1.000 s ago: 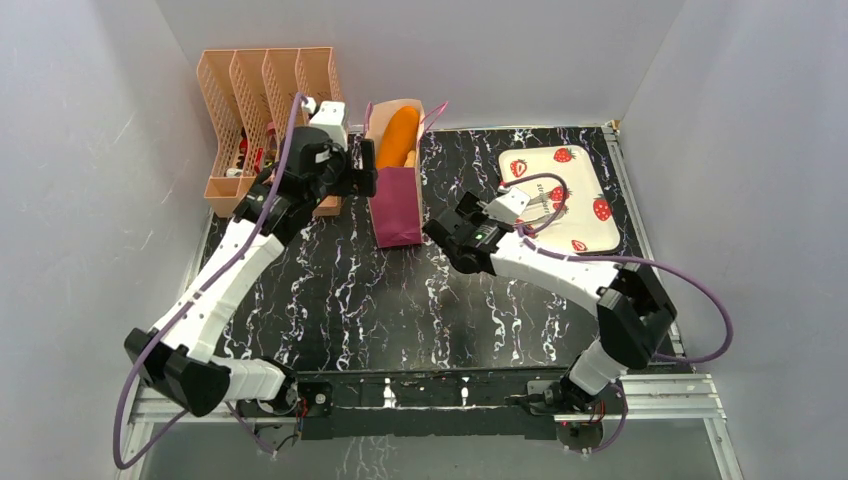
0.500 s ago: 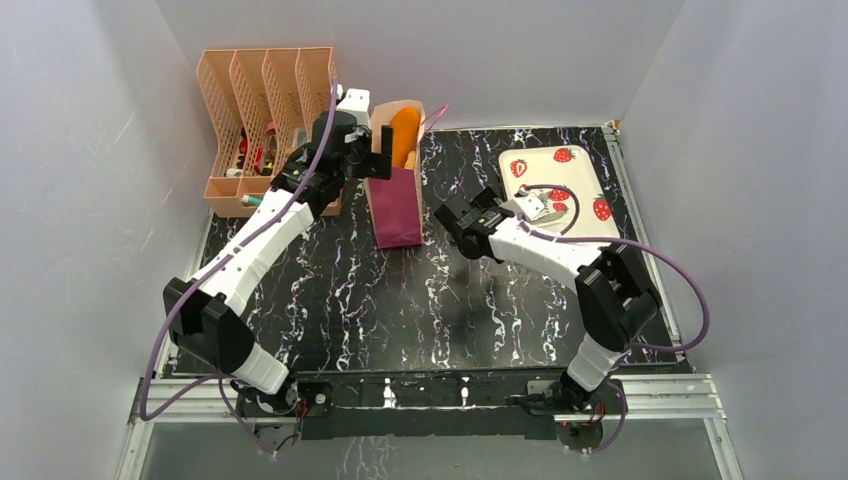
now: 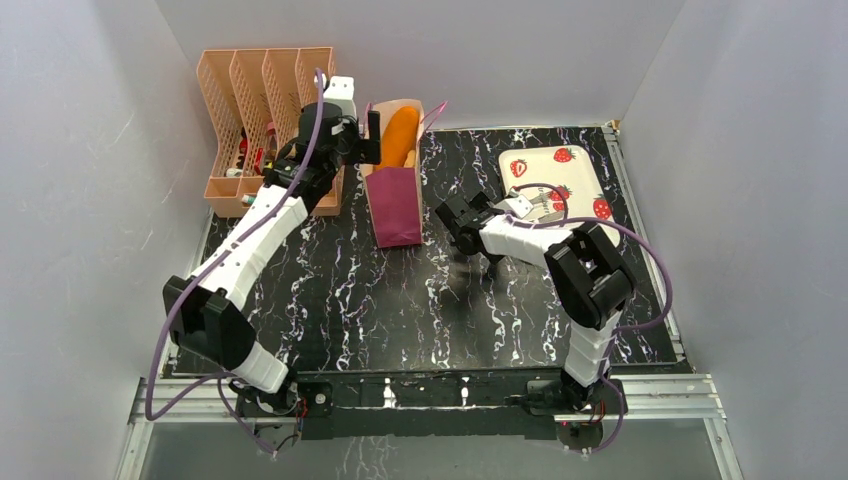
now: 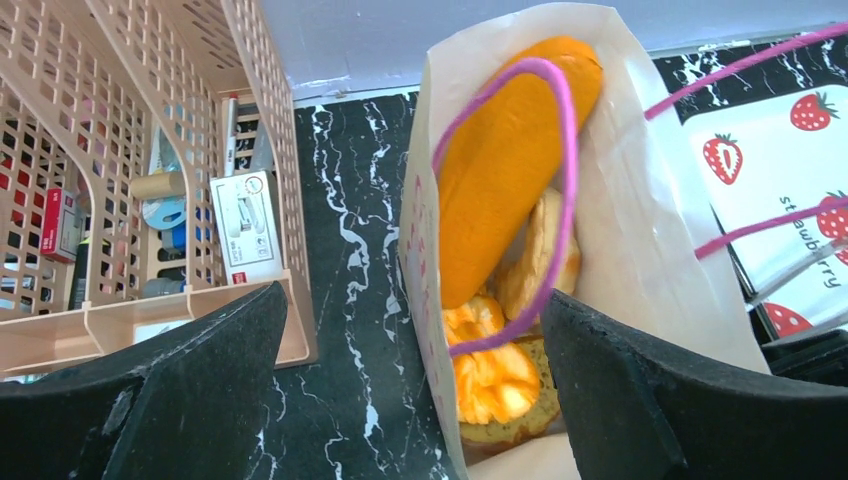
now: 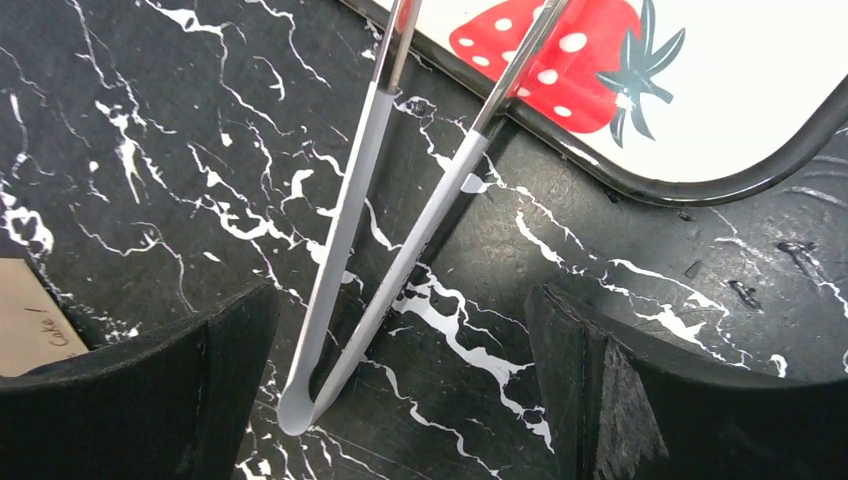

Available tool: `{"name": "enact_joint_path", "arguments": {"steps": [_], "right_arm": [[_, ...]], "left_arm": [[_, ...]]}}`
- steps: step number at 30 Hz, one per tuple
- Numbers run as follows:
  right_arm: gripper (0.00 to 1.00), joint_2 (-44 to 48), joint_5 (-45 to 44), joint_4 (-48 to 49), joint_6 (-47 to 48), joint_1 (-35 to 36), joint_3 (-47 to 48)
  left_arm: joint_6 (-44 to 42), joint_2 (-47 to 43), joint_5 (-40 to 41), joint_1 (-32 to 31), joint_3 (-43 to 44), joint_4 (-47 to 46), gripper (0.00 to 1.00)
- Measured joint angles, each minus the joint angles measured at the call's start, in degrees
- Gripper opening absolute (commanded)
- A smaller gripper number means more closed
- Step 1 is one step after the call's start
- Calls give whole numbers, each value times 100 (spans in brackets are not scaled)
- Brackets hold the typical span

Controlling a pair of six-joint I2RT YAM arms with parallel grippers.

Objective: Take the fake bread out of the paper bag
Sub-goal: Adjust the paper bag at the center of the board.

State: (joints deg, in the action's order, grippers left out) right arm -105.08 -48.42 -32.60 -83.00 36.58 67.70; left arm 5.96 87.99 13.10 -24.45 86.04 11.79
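Noted left gripper (image 4: 415, 305) spread fully open, nothing held, hanging above the mouth of the bag (image 4: 620, 200); found the bag's left wall below and between the fingers, right finger over its right side. Saw bag upright on the surface (image 3: 330, 290), tan top, maroon base; placed rack (image 4: 130, 150) to the left of this gripper, near the bag but apart from it.

Counted bread inside the bag, under the gripper: long orange loaf (image 4: 500, 170) leaning toward the far end; pale bun (image 4: 545, 250) touching its right side; orange-topped piece (image 4: 490, 375) nearest; none out yet. Observed pink handle (image 4: 565, 180) looped across the loaf.

Noted right gripper (image 5: 400, 300) likewise fully open and empty, low over the surface, well to the right of the bag; found tongs (image 5: 345, 230) lying between its fingers, apart from both; joined end on the surface nearest the gripper, arms running ahead onto the strawberry tray (image 5: 760, 80).
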Motion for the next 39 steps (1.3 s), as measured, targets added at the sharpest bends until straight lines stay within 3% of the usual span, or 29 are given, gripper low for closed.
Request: {"name": "enact_joint_path", "arguments": {"steps": [12,24,39], "right_arm": [[94,-531,192,101,98,-109,389],[82,-1095,352,-92,155,-190,1064],[47,-1268,470,-603,81,-302,1320]], "left_arm": [[44,682,-339,378,24,-240,98],[55,979,-643,549,216,-498,98],[116,1307,-857,590,334,-605,98]]}}
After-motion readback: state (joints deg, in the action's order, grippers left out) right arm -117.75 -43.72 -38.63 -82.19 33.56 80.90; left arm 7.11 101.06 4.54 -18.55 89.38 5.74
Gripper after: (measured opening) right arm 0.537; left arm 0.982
